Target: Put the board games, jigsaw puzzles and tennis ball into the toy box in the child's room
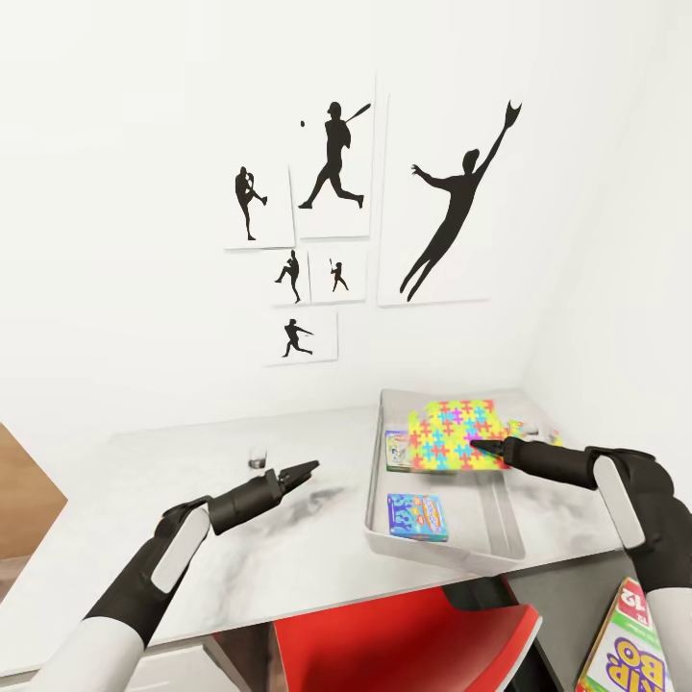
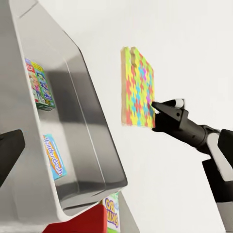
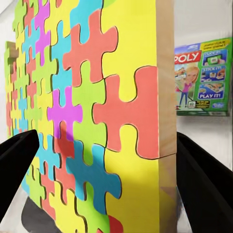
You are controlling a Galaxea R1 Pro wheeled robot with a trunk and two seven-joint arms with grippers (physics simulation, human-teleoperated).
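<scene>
The light grey toy box [image 1: 509, 538] [image 2: 82, 97] stands on the table [image 1: 240, 538] at the right. Inside it lie a blue board game [image 1: 416, 515] [image 2: 54, 156] and the Monopoly board game [image 1: 395, 450] [image 2: 41, 85] [image 3: 201, 80]. My right gripper [image 1: 483, 446] [image 2: 160, 109] is shut on the edge of a multicolour jigsaw puzzle [image 1: 452, 432] [image 2: 138, 87] [image 3: 97, 121], held in the air over the box's far half. My left gripper [image 1: 306, 470] hovers open above the table, left of the box. A Skip-Bo board game [image 1: 630, 658] [image 2: 112, 213] lies below the table's edge at the right.
A small clear glass [image 1: 257, 457] stands on the table just beyond my left gripper. A red chair [image 1: 404, 644] is pushed under the table's front edge. The white wall with black baseball silhouettes [image 1: 332, 163] rises right behind the table. Small coloured bits [image 1: 527, 429] show behind the held puzzle.
</scene>
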